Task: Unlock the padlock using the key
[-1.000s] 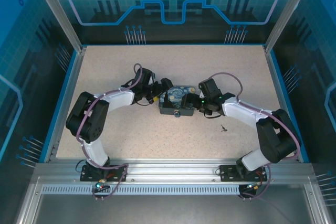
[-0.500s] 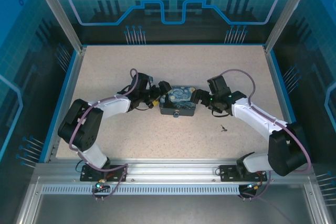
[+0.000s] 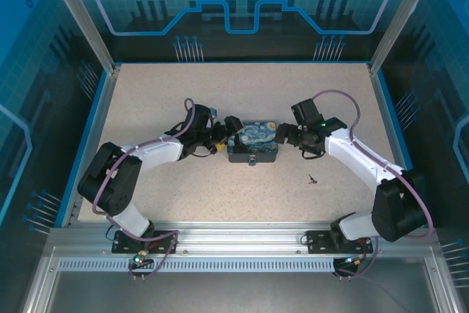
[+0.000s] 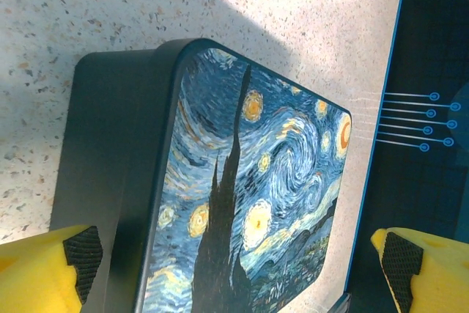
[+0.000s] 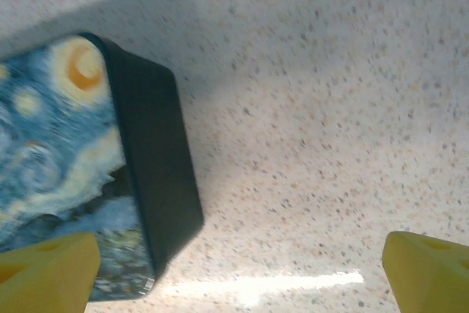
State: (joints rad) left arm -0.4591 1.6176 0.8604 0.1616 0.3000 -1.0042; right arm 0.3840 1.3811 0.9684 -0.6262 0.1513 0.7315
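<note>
the left gripper (image 3: 227, 128) sits at the left end of the painted box (image 3: 251, 143). its jaws are spread wide, and in the left wrist view the box lies between them. the right gripper (image 3: 282, 135) sits at the box's right end with its jaws just as wide. only a corner of the box reaches in beside one fingertip, and we cannot tell if they touch.

the key (image 3: 312, 179) lies flat on the desk (image 3: 183, 196), off the box's near right corner and well apart from it. a small fitting (image 3: 250, 160) on the box's near face may be the padlock; it is too small to tell.

we judge the step in hand to be moving the right gripper to pick up the key. the right arm can then drop straight over the key.
</note>
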